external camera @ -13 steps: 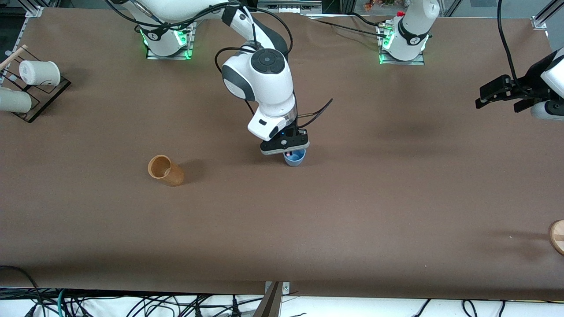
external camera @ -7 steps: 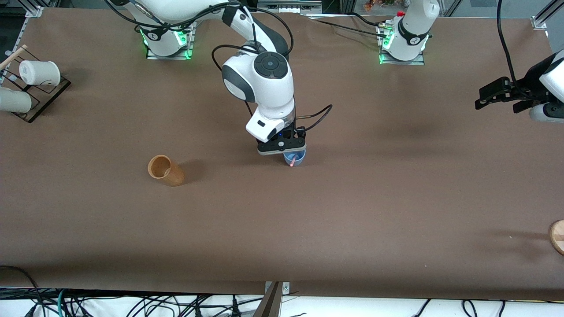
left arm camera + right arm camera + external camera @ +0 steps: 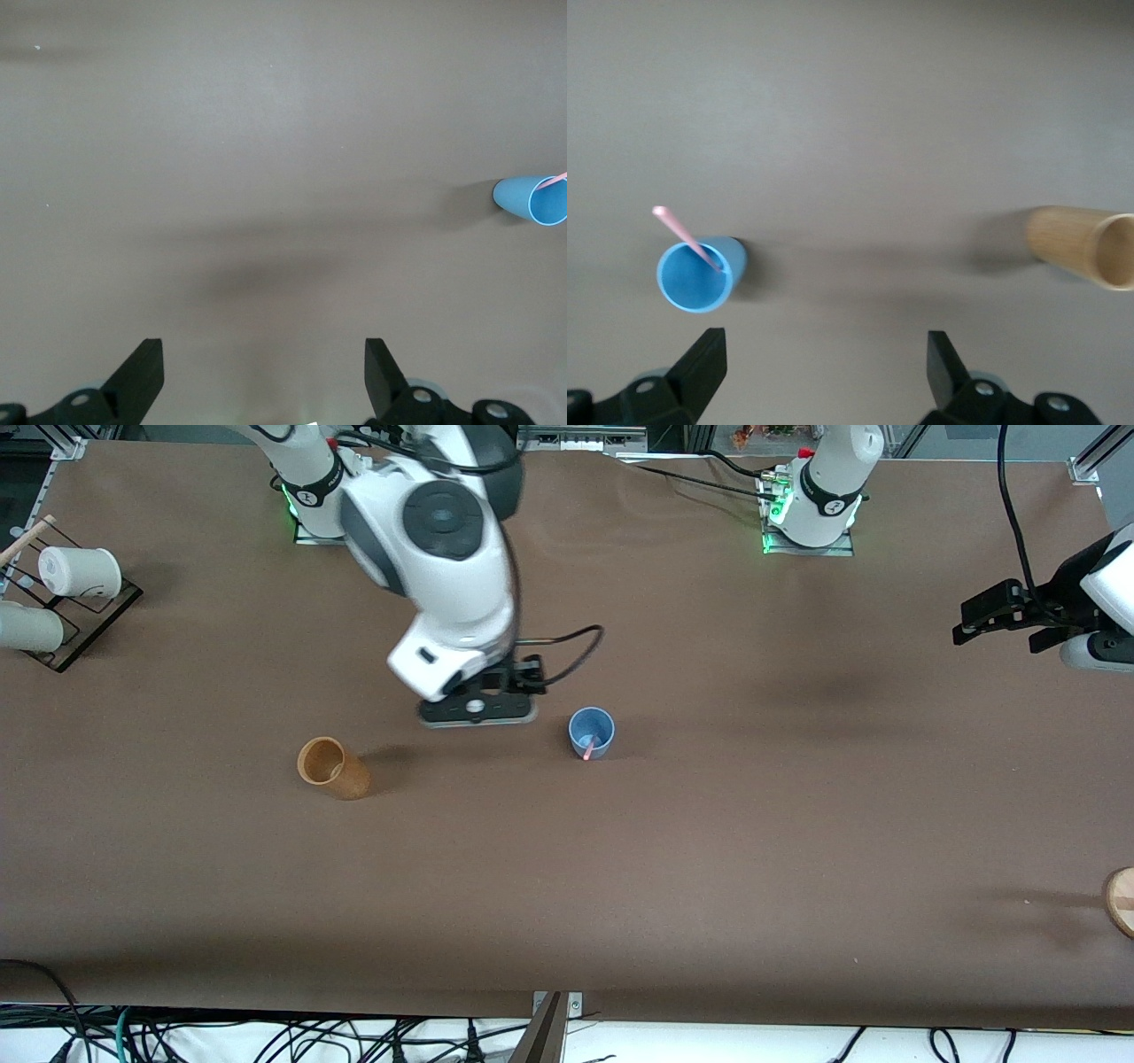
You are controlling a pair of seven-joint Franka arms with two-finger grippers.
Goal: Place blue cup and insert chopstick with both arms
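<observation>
The blue cup (image 3: 592, 732) stands upright near the middle of the table with the pink chopstick (image 3: 589, 749) leaning in it. Both also show in the right wrist view, the cup (image 3: 700, 274) and the chopstick (image 3: 687, 235). The cup shows small in the left wrist view (image 3: 532, 200). My right gripper (image 3: 478, 710) is open and empty, up over the table between the blue cup and the tan cup (image 3: 334, 768); it also shows in its own wrist view (image 3: 824, 363). My left gripper (image 3: 997, 615) is open and empty, waiting over the left arm's end of the table (image 3: 264, 372).
The orange-brown cup (image 3: 1085, 246) stands toward the right arm's end. A rack (image 3: 84, 615) with white cups (image 3: 80, 571) sits at the right arm's end of the table. A round wooden piece (image 3: 1122, 899) lies at the left arm's end, nearer the front camera.
My right gripper let go of the chopstick in the blue cup, then rose and moved away toward the tan cup. The left arm has not moved.
</observation>
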